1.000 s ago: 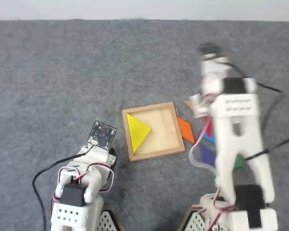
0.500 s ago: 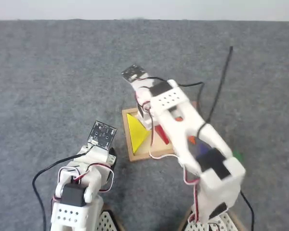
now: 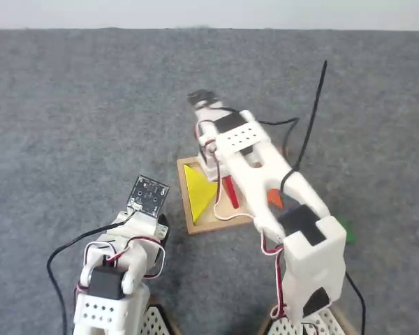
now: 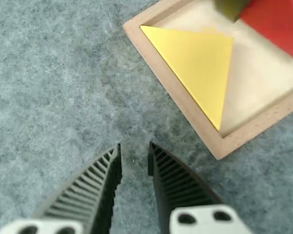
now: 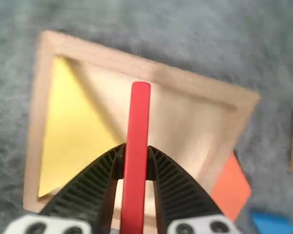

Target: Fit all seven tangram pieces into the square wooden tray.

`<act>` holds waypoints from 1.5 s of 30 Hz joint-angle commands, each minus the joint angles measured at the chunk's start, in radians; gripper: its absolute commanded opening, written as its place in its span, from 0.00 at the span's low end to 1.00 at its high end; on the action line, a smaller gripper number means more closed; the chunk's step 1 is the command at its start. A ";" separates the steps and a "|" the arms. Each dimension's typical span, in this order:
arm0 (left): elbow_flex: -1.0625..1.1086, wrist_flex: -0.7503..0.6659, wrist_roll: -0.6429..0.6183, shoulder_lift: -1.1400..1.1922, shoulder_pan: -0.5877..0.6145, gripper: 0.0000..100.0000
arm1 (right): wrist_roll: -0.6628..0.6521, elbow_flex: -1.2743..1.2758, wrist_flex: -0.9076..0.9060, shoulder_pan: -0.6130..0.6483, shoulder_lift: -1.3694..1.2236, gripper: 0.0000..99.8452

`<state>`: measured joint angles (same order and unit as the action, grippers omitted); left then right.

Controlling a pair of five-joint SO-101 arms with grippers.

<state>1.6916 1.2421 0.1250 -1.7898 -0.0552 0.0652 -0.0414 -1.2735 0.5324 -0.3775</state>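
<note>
A: Starting on the left, the left arm [image 3: 115, 279] sits folded low by its base, wrist tipped down at the grey mat [image 3: 70, 105].

B: And the left gripper [image 4: 134, 146]?

A: Its fingers are a narrow gap apart with nothing between them. It hangs over bare mat, just short of the wooden tray [image 4: 185, 117].

B: Anything to read on that arm?

A: There is a small dark board [image 3: 148, 194] on its wrist, but whatever is printed there is too small to make out.

B: On to the middle, then.

A: The wooden tray [image 3: 195, 227] lies flat on the mat. The yellow triangle [image 3: 197, 188] lies flat inside it, long edge against the wall on the left arm's side. The left wrist view shows it snug in that corner [image 4: 198, 58].

B: Now the right arm [image 3: 265, 174].

A: It reaches from its base at the near right, stretched out diagonally over the tray, wrist bent down into it.

B: What about its grip?

A: The right gripper [image 5: 136, 148] is clamped on the red piece [image 5: 139, 117], held on edge over the tray floor beside the yellow triangle [image 5: 71, 126]. Whether it touches the wood cannot be told.

B: And further right?

A: The orange piece [image 3: 274, 199] lies just outside the tray rim [image 5: 195, 83]. The green piece [image 3: 346, 230] peeks out beside the arm, and the blue piece [image 5: 271, 224] lies on the mat near the orange one [image 5: 232, 187]
</note>
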 commanded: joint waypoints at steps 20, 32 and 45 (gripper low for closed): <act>-0.007 0.005 -0.006 -0.002 -0.002 0.09 | -0.512 -0.060 -0.139 0.018 0.022 0.01; -0.007 0.005 -0.006 -0.002 -0.002 0.09 | -0.689 0.500 0.174 0.067 0.513 0.01; -0.007 0.005 -0.006 -0.002 -0.002 0.09 | -0.812 0.666 0.257 0.116 0.593 0.01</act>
<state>1.6916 1.2421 0.1250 -1.7898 -0.0552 -0.7219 0.6153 -1.0602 0.6245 0.1534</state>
